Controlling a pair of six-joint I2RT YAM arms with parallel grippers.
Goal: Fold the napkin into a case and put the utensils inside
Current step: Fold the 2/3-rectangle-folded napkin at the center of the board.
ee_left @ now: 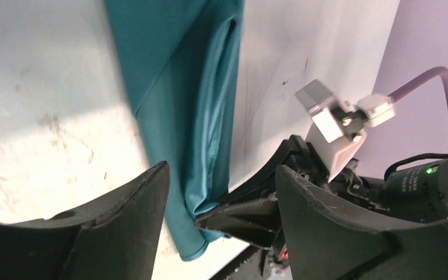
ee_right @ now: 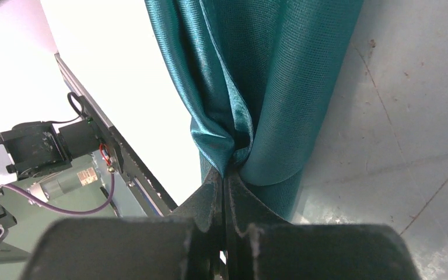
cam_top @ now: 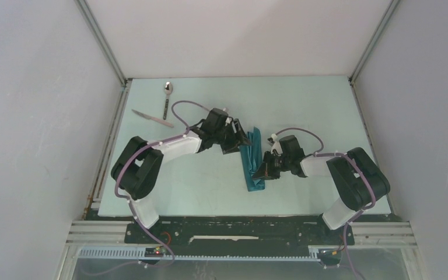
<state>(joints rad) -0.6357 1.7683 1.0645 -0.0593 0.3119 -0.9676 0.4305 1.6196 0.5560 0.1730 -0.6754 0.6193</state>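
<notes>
at the middle of the tabletop [cam_top: 303,111], the napkin [cam_top: 252,160] lies as a narrow teal strip running far to near, and both arms crowd in on it. the right gripper [ee_right: 224,182] is clamped tight on a bunched fold at the strip's near part, and its wrist view shows the cloth puckering right where the fingers meet. the left gripper [ee_left: 221,175] stands spread wide over the far part, holding nothing. whether its fingers [ee_left: 122,221] touch the cloth, i can't tell.

my read: this is the folding step, with the case taking shape but not yet loaded. the spoon [cam_top: 167,99] and knife [cam_top: 151,118] wait at the far left corner, well apart from the cloth. they lie close together, and i can't tell whether they touch.

the next move looks like it calls for laying that pinched fold over flat while the far end is held down, leaving a mouth open for the utensils. pull too hard and the whole strip could skew or slide.

room is tight between the arms: the left wrist view shows the right gripper's finger poking in just beside the left one's own. bare tabletop shows to the right of the strip and beyond it, so there's room to swing that way. the strip's near end sits close to the tabletop's near edge. the utensils lie near the left edge rail, and both are thin and flat, so they could be awkward to pick up.
</notes>
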